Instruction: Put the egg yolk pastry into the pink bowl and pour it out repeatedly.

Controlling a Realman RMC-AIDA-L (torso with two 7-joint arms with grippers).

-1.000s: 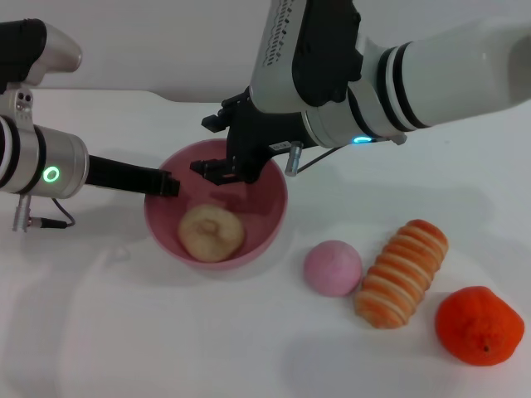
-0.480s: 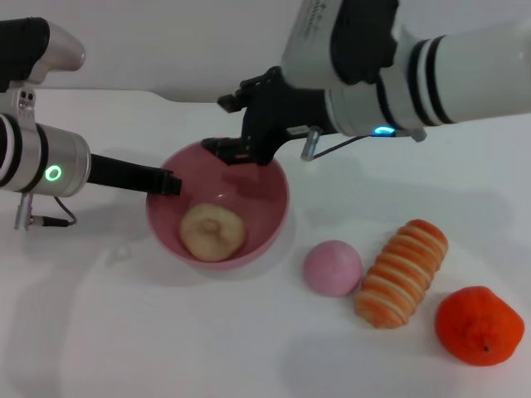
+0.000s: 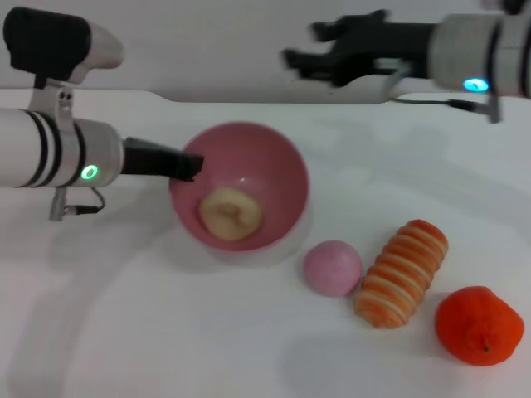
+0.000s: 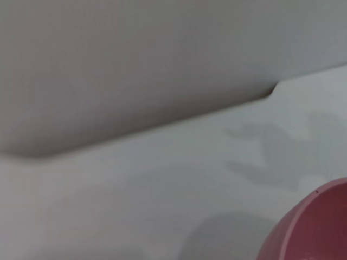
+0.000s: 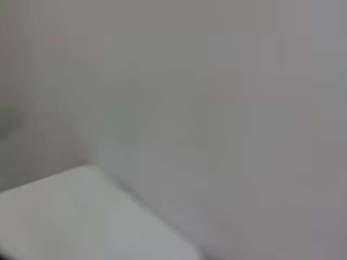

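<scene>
Egg yolk pastry (image 3: 231,213) seen inside pink bowl (image 3: 274,170), centre-left of head frame, resting against the lower inner wall, dimple facing the camera. Bowl tipped, mouth turned toward the viewer and slightly right, near rim low to the tabletop (image 3: 166,332). Left gripper (image 3: 189,167) at the bowl's left rim, dark fingers clamped on that edge, so grasping the bowl; pastry just right of and below the fingertips, apart from them, inside the same bowl.

Right gripper (image 3: 300,58) high in upper centre-right of head frame, well apart from bowl and pastry, over the far tabletop edge. Motion-smeared; fingers spread, holding nothing visible, touching nothing.

Pink ball (image 3: 332,268) lower right of bowl, just beside its rim. Striped bread (image 3: 402,272) right of the ball, touching or nearly so; cannot tell which. Orange fruit (image 3: 479,325) at lower right, just beside the bread's lower end. Ball nearest the bowl's lowered mouth.

Left wrist view: curve of pink bowl wall (image 4: 312,227) only, bottom right corner, with pale tabletop (image 4: 162,179) and wall behind. Own fingers not seen. Right wrist view: blank wall, slice of tabletop (image 5: 65,216) at lower left.
</scene>
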